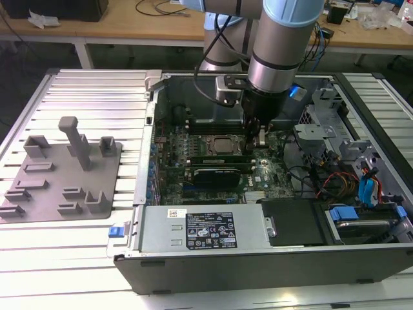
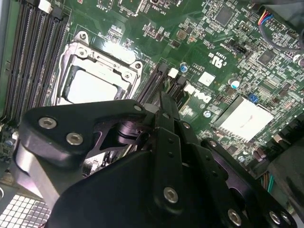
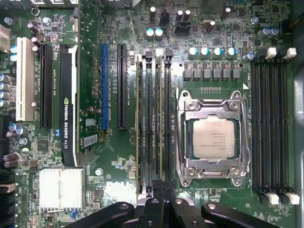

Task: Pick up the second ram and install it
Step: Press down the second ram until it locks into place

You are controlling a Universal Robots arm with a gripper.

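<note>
Green motherboard (image 3: 118, 156) fills the open computer case (image 1: 258, 265), and we use the silver processor chip (image 3: 213, 137) at its centre as our landmark. In the first wrist view two slim sticks stand upright in the slots just beside the processor, on its expansion-card side; the one nearer the processor we take for the second ram (image 3: 162, 118), though we cannot be sure which is which. Our gripper (image 3: 160, 197) hangs directly over the end of those slots, its black fingers (image 2: 166, 123) drawn narrow together; whether they pinch the stick's edge or only touch it, we cannot tell. Beyond the sticks sits the black expansion card (image 3: 69, 99).
</note>
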